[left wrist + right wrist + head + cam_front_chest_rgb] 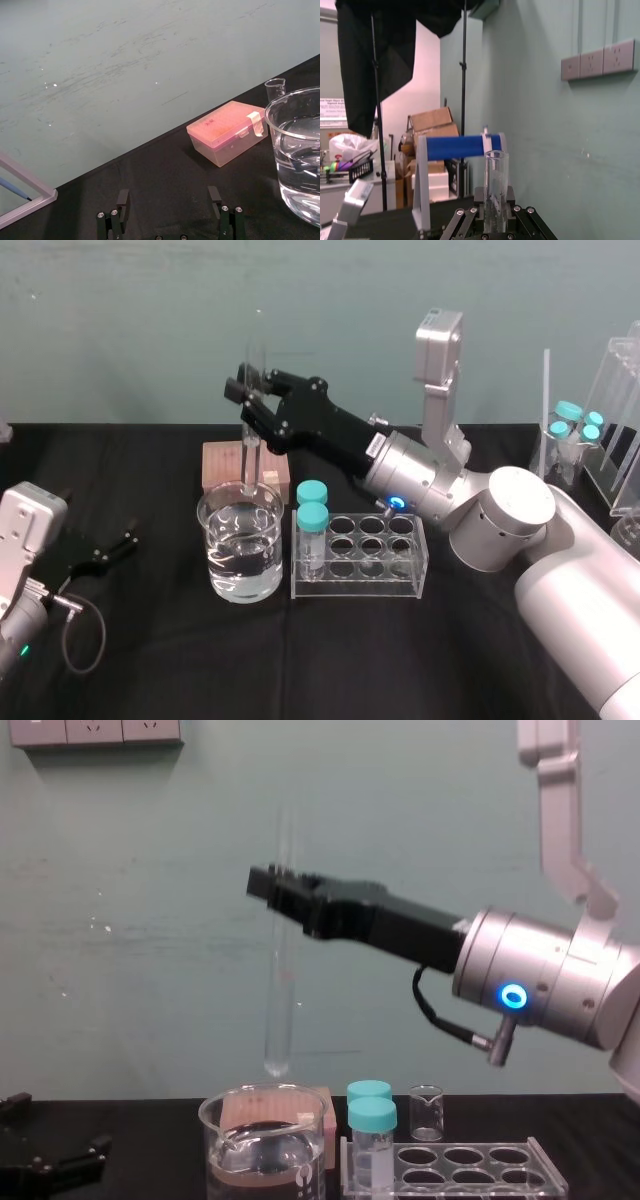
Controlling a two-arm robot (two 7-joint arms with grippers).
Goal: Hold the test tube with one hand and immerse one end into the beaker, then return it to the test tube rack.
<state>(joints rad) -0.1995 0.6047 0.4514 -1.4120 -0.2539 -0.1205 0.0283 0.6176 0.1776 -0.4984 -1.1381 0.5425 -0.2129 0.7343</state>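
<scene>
The test tube, a long thin clear glass tube with a rounded bottom, hangs close to upright in the air, pinched in its upper part by the right end effector, a black gripper on a long black forearm whose fingers are closed on the glass. In the chest view the tube's rounded end sits just above the rim of the large wide clear glass beaker, which holds water, and the end is not yet wet. The low clear acrylic test tube rack stands just beside the beaker on the black surface, with two teal-capped vials in its nearest column. The left end effector rests on the surface to the robot's left with its fingers apart, holding nothing. The likeliest trouble is alignment: whether the tube sits over the beaker's middle in depth cannot be told, so a straight descent might clip the rim. Too deep a plunge could knock the glass bottoms together. Smooth glass may also slide in the pads if bumped. On the return, the vials crowd the rack's near holes and could be struck, and a slight tilt might make the tube miss its hole.
</scene>
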